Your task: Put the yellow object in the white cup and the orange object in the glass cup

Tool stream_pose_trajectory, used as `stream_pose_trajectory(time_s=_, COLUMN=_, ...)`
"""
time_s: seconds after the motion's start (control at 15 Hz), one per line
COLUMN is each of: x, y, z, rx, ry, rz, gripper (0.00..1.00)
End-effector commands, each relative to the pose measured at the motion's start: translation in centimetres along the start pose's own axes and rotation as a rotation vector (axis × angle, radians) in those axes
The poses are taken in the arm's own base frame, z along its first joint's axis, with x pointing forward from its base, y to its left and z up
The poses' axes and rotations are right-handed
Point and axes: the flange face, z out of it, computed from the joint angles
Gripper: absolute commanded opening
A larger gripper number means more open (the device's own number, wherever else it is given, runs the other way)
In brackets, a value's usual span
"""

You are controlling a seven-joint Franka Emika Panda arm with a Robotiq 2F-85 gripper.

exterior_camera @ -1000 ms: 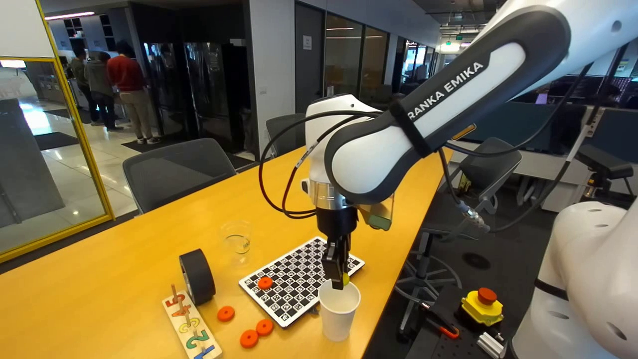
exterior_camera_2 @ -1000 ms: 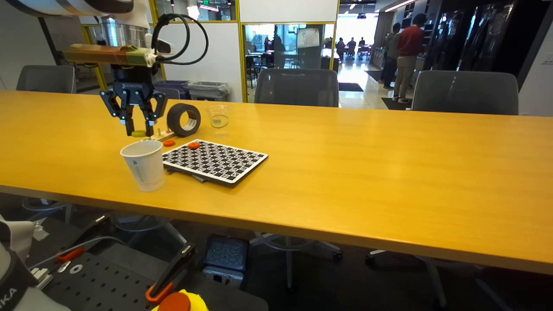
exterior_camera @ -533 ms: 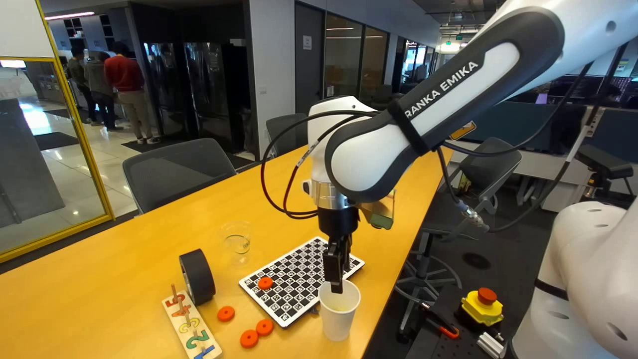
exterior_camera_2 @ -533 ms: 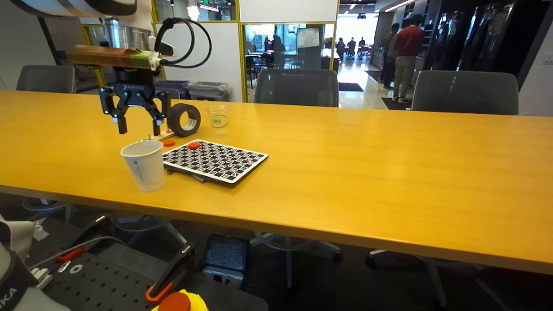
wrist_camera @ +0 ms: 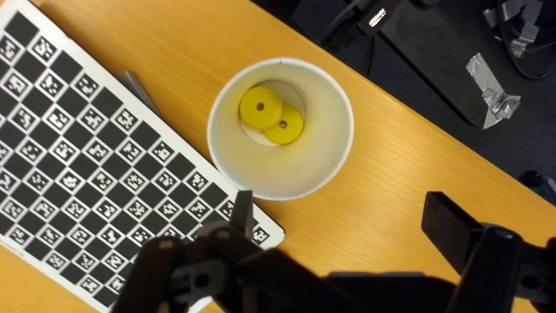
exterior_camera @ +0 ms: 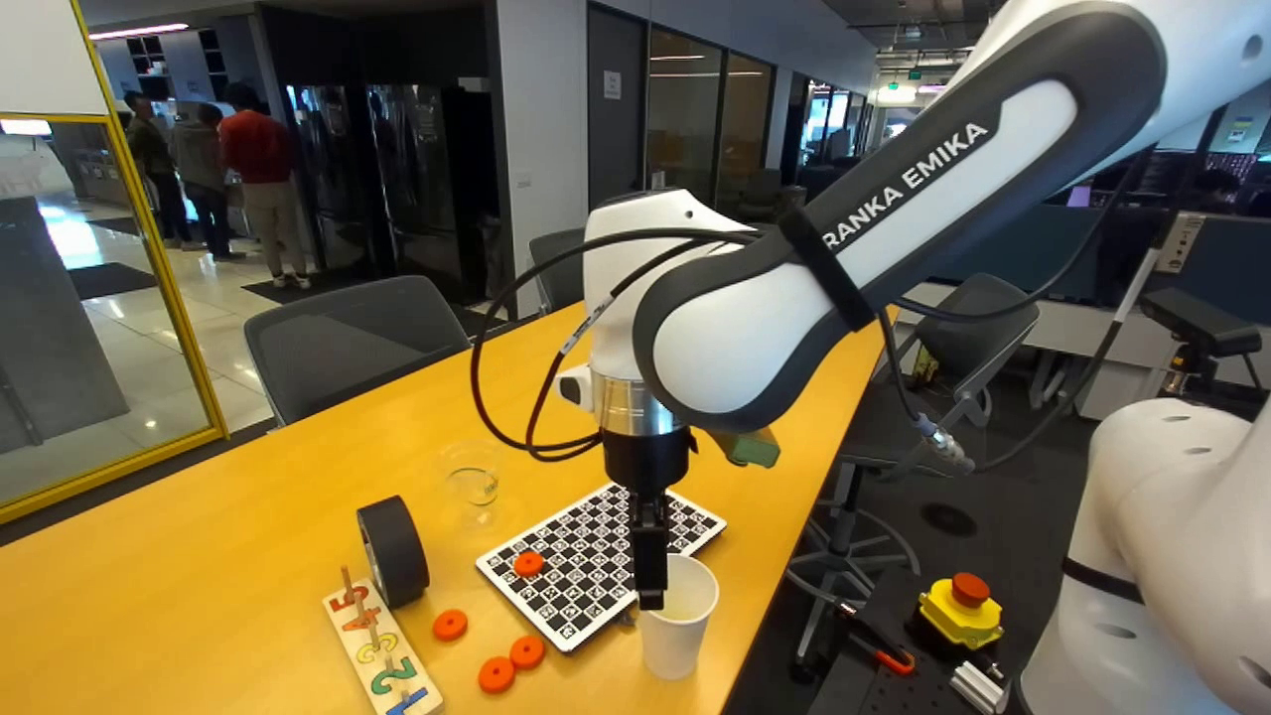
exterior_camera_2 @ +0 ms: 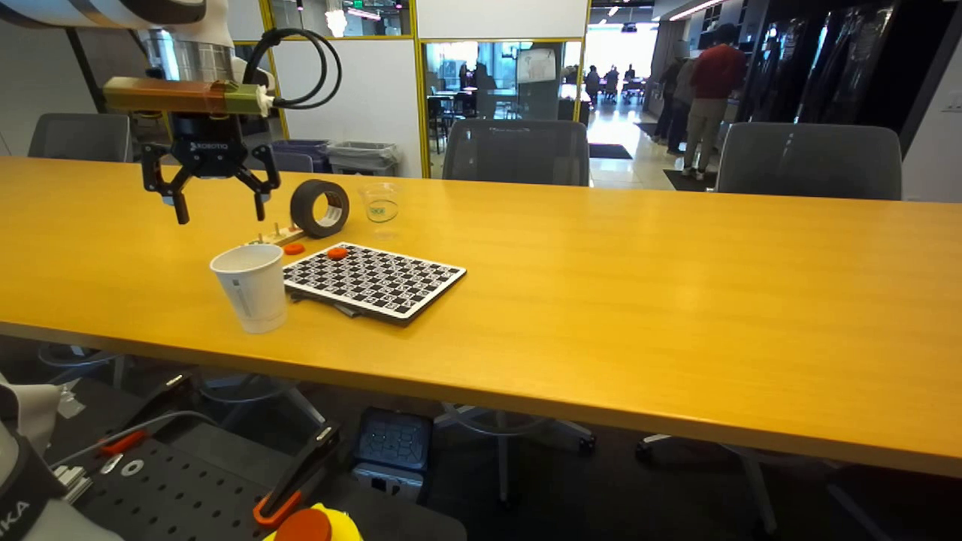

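Far left: wooden number peg board (exterior_camera: pixel 382 650), with a roll of black tape (exterior_camera: pixel 399 553) on edge just beside it. Next, a loose orange disc (exterior_camera: pixel 450 629) flat on the tabletop (exterior_camera: pixel 248 596), then the clear cup (exterior_camera: pixel 475 485), upright; no orange visible in it, so I'd call that half not done. It looks light and tippy: release from above, don't brush the lip. Two orange discs (exterior_camera: pixel 498 669) lie nearer me, touching or almost, can't tell; a further orange disc (exterior_camera: pixel 528 567) sits on the checkered marker board (exterior_camera: pixel 594 554). All should handle alike: light, stiff, probably painted wood, hard to damage, smooth enough to squirt out if pinched off-centre. Take the rim across the full diameter, low and level; they're thin, so go nearly down to the surface. Right of that, the gripper (exterior_camera_2: pixel 222 218): jaws spread wide, nothing between them, hanging over the table and apart from the white cup (exterior_camera: pixel 678 641), judging by an exterior view. White cup stands upright near the tabletop's edge; thin wall, probably paper, would tip or dent if bumped. Inside, per wrist view, two yellow discs (wrist_camera: pixel 270 114) at the bottom, one lapping the other. Yellow half looks done; I'd back off clear of the rim, then line up on an orange.
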Motion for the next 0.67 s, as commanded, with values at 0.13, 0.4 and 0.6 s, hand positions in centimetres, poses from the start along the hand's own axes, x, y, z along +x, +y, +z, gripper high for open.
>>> stream_pose_trajectory(time_s=0.13, x=3.9, y=-3.8, z=0.3, rx=-0.042, ry=0.02, rz=-0.299, gripper=1.0)
stream_pose_trajectory(time_s=0.4, x=6.1, y=-5.9, z=1.4, rx=-0.078, ry=0.036, rz=-0.506, gripper=1.0)
stream_pose_trajectory(time_s=0.6, x=8.3, y=-6.4, z=2.8, rx=-0.074, ry=0.059, rz=-0.66, gripper=1.0)
